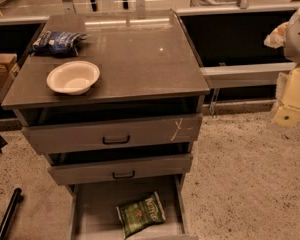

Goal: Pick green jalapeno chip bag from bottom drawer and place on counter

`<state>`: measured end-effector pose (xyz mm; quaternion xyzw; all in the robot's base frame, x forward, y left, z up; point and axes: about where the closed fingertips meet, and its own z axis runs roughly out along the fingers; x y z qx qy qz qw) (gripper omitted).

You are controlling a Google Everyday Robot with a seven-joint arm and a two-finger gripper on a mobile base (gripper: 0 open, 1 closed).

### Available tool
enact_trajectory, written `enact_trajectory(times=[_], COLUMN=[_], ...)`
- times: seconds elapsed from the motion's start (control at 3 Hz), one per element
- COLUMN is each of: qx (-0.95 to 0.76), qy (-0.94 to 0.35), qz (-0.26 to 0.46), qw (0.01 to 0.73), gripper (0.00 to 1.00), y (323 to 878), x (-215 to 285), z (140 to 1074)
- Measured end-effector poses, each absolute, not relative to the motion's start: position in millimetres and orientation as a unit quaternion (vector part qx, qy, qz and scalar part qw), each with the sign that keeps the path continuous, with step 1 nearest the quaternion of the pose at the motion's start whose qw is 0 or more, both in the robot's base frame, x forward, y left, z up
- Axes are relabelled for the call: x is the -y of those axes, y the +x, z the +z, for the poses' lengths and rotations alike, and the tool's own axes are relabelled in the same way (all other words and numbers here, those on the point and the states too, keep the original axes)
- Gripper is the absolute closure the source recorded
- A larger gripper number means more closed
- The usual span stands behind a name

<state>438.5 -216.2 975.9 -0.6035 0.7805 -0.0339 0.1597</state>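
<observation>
The end effector (290, 101) is being held raised to the right of the desk (140, 59), well apart from it; whether it is open or closed cannot be told. The green jalapeno chip bag (140, 214) is lying in the pulled-out bottom drawer (97, 209), beneath the desk.

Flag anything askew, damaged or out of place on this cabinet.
A white scrape marks the top drawer front, right side. The green jalapeno chip bag lies tilted in the open bottom drawer. The gripper hangs at the right edge, away from the counter. Nothing spilled.
</observation>
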Motion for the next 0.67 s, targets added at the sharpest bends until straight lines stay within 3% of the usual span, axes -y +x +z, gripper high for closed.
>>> enact_trajectory(times=[0.67], qx=[-0.78], qy=[-0.605], qz=[-0.011], qw=[0.159], gripper=[0.0], y=[437.4], x=[206.3], z=[939.4])
